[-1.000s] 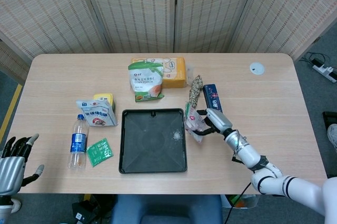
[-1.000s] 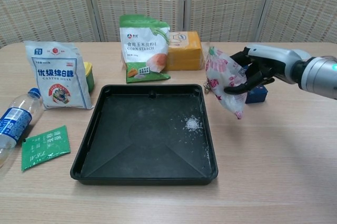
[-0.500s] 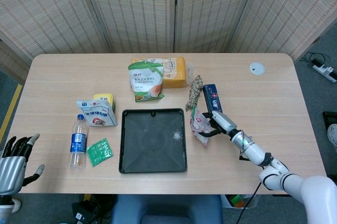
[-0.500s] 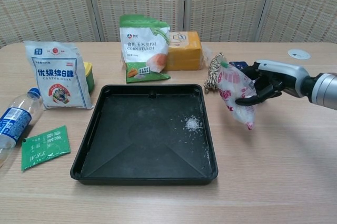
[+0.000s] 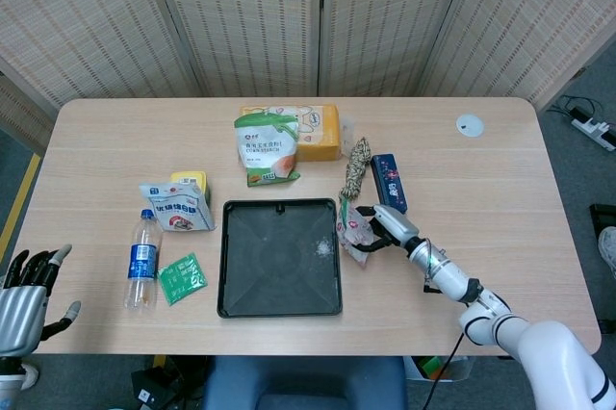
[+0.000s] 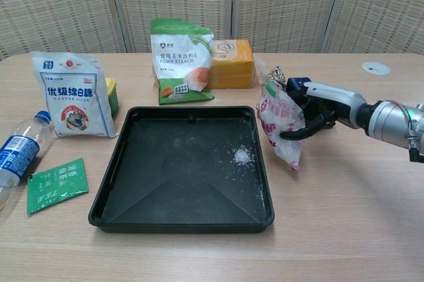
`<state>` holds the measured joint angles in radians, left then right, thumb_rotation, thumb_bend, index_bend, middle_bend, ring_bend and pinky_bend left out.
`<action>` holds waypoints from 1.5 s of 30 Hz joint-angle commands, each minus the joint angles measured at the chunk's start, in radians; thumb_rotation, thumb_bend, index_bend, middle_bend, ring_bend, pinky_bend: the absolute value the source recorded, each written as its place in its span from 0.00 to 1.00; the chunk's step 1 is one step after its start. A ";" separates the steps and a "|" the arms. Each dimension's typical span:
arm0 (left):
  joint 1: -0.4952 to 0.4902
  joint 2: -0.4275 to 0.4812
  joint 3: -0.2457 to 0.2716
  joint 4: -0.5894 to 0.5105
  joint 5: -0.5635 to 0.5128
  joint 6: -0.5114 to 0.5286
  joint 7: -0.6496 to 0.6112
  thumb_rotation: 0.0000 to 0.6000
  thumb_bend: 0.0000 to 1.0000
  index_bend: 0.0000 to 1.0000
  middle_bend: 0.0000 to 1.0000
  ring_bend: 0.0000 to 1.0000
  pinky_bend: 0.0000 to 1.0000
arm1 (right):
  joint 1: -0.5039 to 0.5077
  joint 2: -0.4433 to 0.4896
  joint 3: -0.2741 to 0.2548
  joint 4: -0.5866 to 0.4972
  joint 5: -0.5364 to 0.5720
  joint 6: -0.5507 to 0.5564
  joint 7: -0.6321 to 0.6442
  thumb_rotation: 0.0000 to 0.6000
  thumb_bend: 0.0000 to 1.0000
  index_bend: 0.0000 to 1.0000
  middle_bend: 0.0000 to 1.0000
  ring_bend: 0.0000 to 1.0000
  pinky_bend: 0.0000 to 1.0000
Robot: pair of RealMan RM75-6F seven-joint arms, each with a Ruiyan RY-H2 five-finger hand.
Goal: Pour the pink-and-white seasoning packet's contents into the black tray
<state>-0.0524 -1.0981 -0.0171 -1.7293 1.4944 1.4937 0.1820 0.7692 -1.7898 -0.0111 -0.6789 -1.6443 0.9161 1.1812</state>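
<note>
Pink-and-white film is what you are dealing with: the seasoning packet [image 6: 281,123] is a thin, crinkly pouch, and it looks light and limp, sagging below your right hand [image 6: 311,114]. That hand has its fingers curled around the packet's upper right side, holding it with its bottom end on the table just right of the black tray [image 6: 112,159], beside the tray's right rim rather than over its floor. Some white grains [image 6: 242,155] already lie on the tray floor near that rim.

Expect the pouch to behave like a soft bag. It will fold wherever you squeeze it, and the contents will slump to whichever end hangs lowest. Glossy film like this can slide between smooth fingers, so keep the grip on the body, where the filling gives the fingers something to press against, and not on the flat sealed edge. I cannot tell from either view which end is open, so check that before you tip it.

Your left hand [image 5: 24,299] sits off the near left edge of the table with its fingers apart and nothing in it.

Just beyond the packet lie a braided rope bundle [image 5: 358,166] and a dark blue box [image 5: 390,182]; mind both as you swing left.
</note>
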 commanded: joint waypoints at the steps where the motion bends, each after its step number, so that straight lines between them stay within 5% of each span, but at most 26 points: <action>1: 0.000 -0.001 0.000 0.000 0.000 -0.001 0.000 1.00 0.36 0.09 0.17 0.13 0.00 | -0.003 -0.004 -0.001 0.009 0.008 0.008 0.007 1.00 0.34 0.43 0.33 0.87 1.00; 19: -0.004 -0.003 0.001 0.000 0.004 -0.004 -0.003 1.00 0.36 0.09 0.17 0.13 0.00 | -0.015 0.043 -0.030 -0.050 0.010 0.055 -0.032 1.00 0.34 0.10 0.08 0.80 0.96; 28: -0.014 -0.007 -0.005 0.009 0.009 -0.007 -0.014 1.00 0.36 0.09 0.17 0.13 0.00 | -0.070 0.159 -0.016 -0.202 0.038 0.137 -0.196 1.00 0.34 0.00 0.04 0.78 0.96; 32: -0.022 -0.010 -0.010 0.012 0.016 -0.009 -0.017 1.00 0.36 0.09 0.17 0.13 0.00 | -0.116 0.257 -0.003 -0.339 0.062 0.193 -0.400 1.00 0.34 0.00 0.05 0.76 0.93; 35: -0.025 -0.010 -0.016 0.015 0.016 -0.006 -0.023 1.00 0.36 0.09 0.17 0.13 0.00 | -0.170 0.341 0.005 -0.459 0.100 0.239 -0.626 1.00 0.34 0.00 0.12 0.68 0.80; 38: -0.029 -0.016 -0.018 0.021 0.016 -0.008 -0.029 1.00 0.36 0.09 0.17 0.13 0.00 | -0.240 0.410 0.014 -0.582 0.154 0.301 -0.852 1.00 0.34 0.00 0.14 0.44 0.52; 45: -0.037 -0.027 -0.018 0.024 0.025 -0.010 -0.022 1.00 0.36 0.09 0.17 0.13 0.00 | -0.377 0.537 0.006 -0.778 0.211 0.445 -1.126 1.00 0.34 0.00 0.11 0.16 0.21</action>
<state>-0.0886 -1.1247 -0.0353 -1.7054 1.5187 1.4835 0.1597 0.4897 -1.3520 -0.0071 -1.3352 -1.4840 1.2585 0.1994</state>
